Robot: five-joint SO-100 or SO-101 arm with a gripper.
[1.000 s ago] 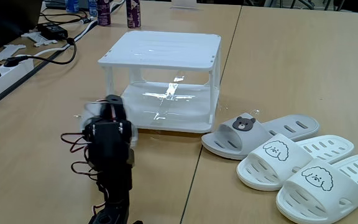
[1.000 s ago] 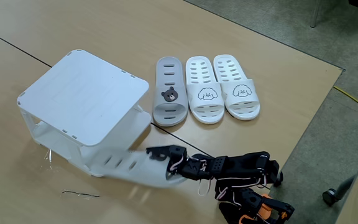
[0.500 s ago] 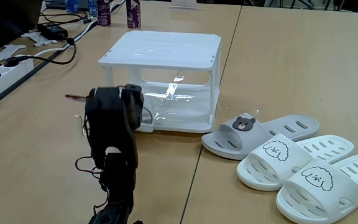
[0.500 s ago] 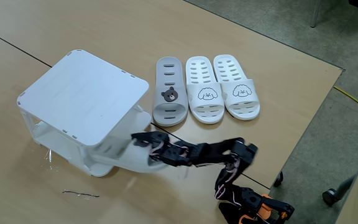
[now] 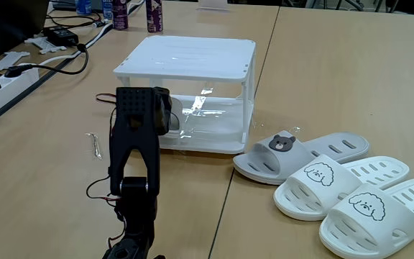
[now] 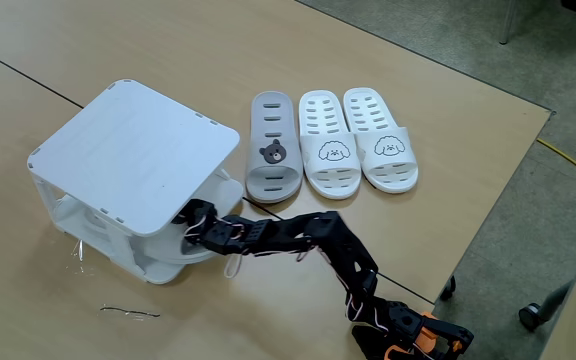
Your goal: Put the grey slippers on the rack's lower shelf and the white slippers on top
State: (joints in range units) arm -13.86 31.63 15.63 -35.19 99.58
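Grey slipper (image 6: pixel 274 147): just right of rack (image 6: pixel 133 150).
White slippers (image 6: pixel 358 140): to its right.
Gripper (image 6: pixel 190 213): at lower shelf (image 5: pixel 207 129); grip state unclear.

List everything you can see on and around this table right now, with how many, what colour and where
White plastic two-tier rack: one, table centre.
Grey bear-face slide slipper: one on the table beside the rack; a second seems to lie on the lower shelf, partly hidden.
White puppy-face slide slippers: two, side by side next to the grey one.
Black cables and white power strip: far left edge in a fixed view.
Bottles: several, back edge.
Black robot arm's gripper: one, reaching into the lower shelf.
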